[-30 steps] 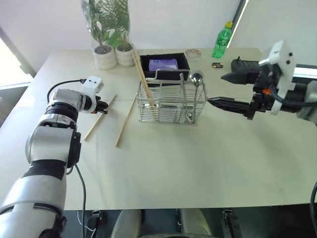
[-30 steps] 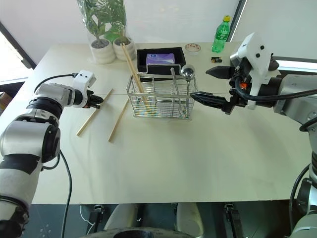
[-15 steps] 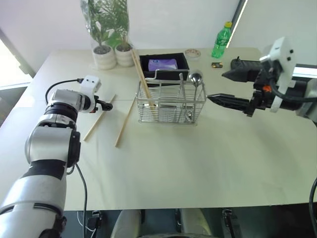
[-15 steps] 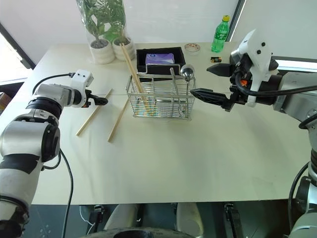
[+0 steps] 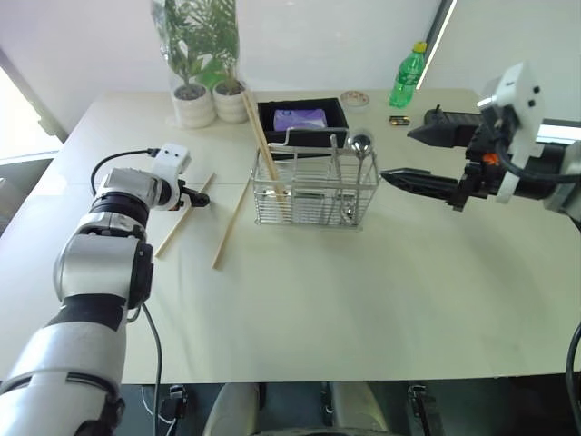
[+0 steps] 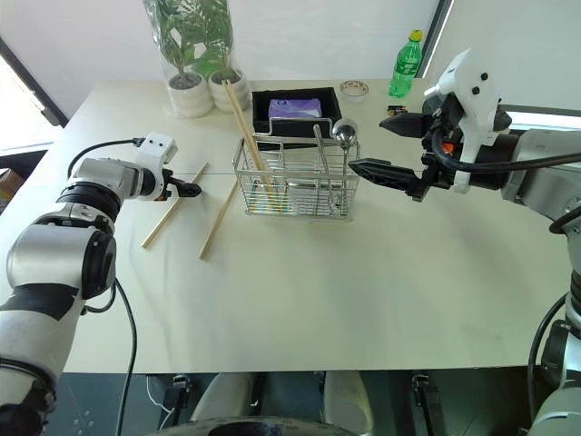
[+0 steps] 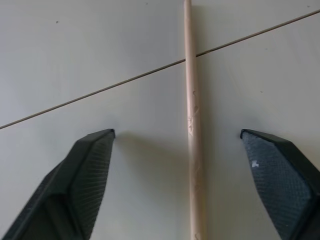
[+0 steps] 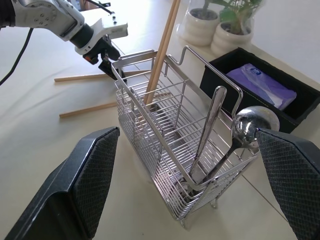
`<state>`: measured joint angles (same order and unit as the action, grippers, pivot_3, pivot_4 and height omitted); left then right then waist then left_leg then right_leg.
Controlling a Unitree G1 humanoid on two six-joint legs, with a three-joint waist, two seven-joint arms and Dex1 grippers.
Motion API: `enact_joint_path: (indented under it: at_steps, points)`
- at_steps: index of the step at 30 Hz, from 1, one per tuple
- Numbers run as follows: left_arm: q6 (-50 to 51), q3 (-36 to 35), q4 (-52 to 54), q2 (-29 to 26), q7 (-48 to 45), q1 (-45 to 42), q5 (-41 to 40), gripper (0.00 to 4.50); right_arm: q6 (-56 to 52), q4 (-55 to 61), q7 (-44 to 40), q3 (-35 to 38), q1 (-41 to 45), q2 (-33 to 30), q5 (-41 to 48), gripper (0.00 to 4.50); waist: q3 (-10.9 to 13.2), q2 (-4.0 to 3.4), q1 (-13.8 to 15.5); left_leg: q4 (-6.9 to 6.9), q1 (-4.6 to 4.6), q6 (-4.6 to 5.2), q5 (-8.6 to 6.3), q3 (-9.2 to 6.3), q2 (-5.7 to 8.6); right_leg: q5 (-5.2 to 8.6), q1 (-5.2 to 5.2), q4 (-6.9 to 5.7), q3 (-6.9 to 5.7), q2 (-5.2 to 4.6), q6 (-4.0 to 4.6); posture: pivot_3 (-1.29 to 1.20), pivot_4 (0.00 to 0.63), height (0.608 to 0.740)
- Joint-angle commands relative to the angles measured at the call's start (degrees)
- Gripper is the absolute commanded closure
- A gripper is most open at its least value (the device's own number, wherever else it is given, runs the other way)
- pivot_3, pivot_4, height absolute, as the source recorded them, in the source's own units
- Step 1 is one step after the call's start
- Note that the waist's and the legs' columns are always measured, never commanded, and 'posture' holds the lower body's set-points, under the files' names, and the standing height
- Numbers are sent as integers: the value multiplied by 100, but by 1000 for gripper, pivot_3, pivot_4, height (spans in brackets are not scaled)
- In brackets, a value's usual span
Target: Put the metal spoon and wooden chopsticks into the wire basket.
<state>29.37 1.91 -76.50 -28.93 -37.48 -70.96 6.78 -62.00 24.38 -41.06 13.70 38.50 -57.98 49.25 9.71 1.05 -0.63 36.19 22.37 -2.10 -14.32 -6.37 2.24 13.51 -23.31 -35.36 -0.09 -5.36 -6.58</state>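
The wire basket (image 5: 313, 195) stands mid-table with the metal spoon (image 5: 360, 143) upright in its right end, bowl up, beside another metal handle. Two wooden chopsticks (image 5: 260, 136) lean out of its left end. Two more lie flat on the table to its left: one (image 5: 231, 224) near the basket, one (image 5: 184, 216) further left. My left gripper (image 5: 195, 197) is open low over that further stick, which runs between its fingers (image 7: 190, 150). My right gripper (image 5: 399, 156) hovers open and empty just right of the basket (image 8: 165, 150).
A black tray (image 5: 334, 116) with a purple packet sits right behind the basket. Two potted plants (image 5: 204, 95) stand at the back left. A green bottle (image 5: 408, 75), a small dish (image 5: 354, 97) and a small dark item (image 5: 398, 119) are at the back right.
My left gripper's fingers have spread from nearly shut at the chopstick to open. The stick still lies where it was. Neither arm has moved.
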Motion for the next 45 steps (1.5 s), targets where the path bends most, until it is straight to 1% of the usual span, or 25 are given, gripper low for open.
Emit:
enact_joint_path:
  at_steps: [1, 5, 6, 14, 17, 22, 28, 31, 33, 35, 39, 42, 45]
  points:
    - [12, -52, -37, -21, -2, 12, 42, 1981, 28, 12, 30, 175, 97, -48, 55, 37, 0, 0, -4, 1, 0, 0, 0, 0, 0, 0, 0, -2, 0, 0, 0, 0, 150, 714]
    - [24, -108, -37, -43, 12, 13, 48, 4096, 47, -5, 33, 140, 112, -23, 58, 37, 0, 0, -20, 0, -4, 0, 0, 0, 0, 0, -1, -8, 0, 0, 0, 0, 150, 714]
    - [27, -119, -37, -48, 25, 14, 44, 4456, 57, -9, 31, 129, 113, -19, 54, 37, 0, 0, -19, 0, -4, 0, 0, 0, 0, 0, -1, -9, 0, 0, 0, 0, 150, 714]
    - [109, -184, -30, -106, -6, 6, 26, 4456, 108, -52, -11, 40, 131, -22, 34, 37, 0, 0, -19, 0, -4, 0, 0, 1, 0, 0, -2, -10, 0, 0, 0, 0, 150, 714]
    - [125, -362, 3, -160, 93, -79, -106, 4456, 122, -34, -48, 28, 89, -61, 16, 37, 0, 0, -20, 0, -4, 0, 0, 1, 0, 0, -2, -10, 0, 0, 0, 0, 150, 714]
    - [-280, -1010, 190, -336, 453, -441, -606, 4456, 112, 63, -192, 56, -56, -180, 18, 37, 3, 5, -10, 0, -1, 0, 0, 0, -1, 0, -5, -9, 0, 0, 0, 0, 150, 714]
    - [-871, -1610, 586, -471, 311, -1087, -1210, 4456, 102, 208, -266, 156, -267, -289, 83, 37, 4, 9, 10, 0, 5, -1, 0, 1, 3, -2, -5, 0, -1, -8, -4, 0, 150, 714]
    - [-1071, -1953, 1120, -402, -222, -1364, -1747, 4456, 129, 283, -373, 213, -435, -378, 77, 37, 4, 9, -1, -1, 5, -1, 0, 5, 5, -4, -4, 5, -1, -11, -8, 0, 150, 714]
    - [-747, -2138, 1672, -273, -659, -1485, -2216, 4456, 236, 383, -531, 238, -639, -500, 15, 37, 4, 9, 1, -3, 5, -1, 0, 5, 4, -4, -4, 8, -1, -11, -8, 0, 150, 714]
    - [-411, -2153, 2293, -84, -924, -1486, -2558, 4456, 276, 418, -587, 254, -725, -565, 26, 37, 4, 9, -2, -4, 6, -1, 0, 5, 4, -4, -4, 9, -1, -11, -8, 0, 150, 714]
    - [36, -1840, 3585, 402, -1199, -1254, -2913, 4456, 229, 387, -535, 288, -635, -549, 108, 37, 3, 8, -3, 4, 4, -2, 1, 6, 4, -5, 1, 5, 0, -12, -10, 0, 150, 714]
    - [246, -1510, 4270, 726, -1250, -955, -2993, 4456, 216, 409, -459, 344, -686, -530, 93, 37, 1, 4, -9, 5, -2, -3, 2, 6, 4, -5, 5, 2, 0, -11, -9, 0, 150, 714]
    - [336, -1197, 4737, 943, -1247, -587, -2973, 4456, 142, 479, -333, 485, -762, -486, 170, 37, -3, -3, -21, 3, -7, -4, 2, 8, 3, -5, 7, -1, 3, -9, -9, 0, 150, 714]
